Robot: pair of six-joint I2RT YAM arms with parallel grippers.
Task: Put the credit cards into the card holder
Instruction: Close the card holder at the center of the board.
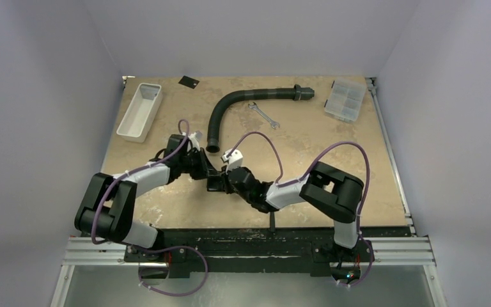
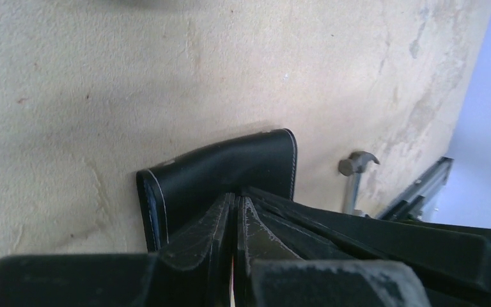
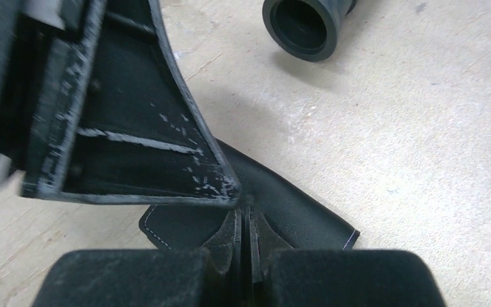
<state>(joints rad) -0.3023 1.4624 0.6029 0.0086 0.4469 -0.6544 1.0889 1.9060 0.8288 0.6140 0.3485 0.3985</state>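
From above, both arms are meeting mid-bench, the right claw pinching the card holder and the left claw holding a credit card at it, while one credit card is lying well apart at the far edge. The left wrist view is showing its claw closed on a thin card over the holder. The right wrist view is showing its claw clamped on the holder. No card is showing inside, but I judge the loading is under way.

Top external view looked down from high behind the near edge onto the whole table. Left wrist view faced right and near, right wrist view faced left and far. Both sat close above the tabletop and shared the card holder.
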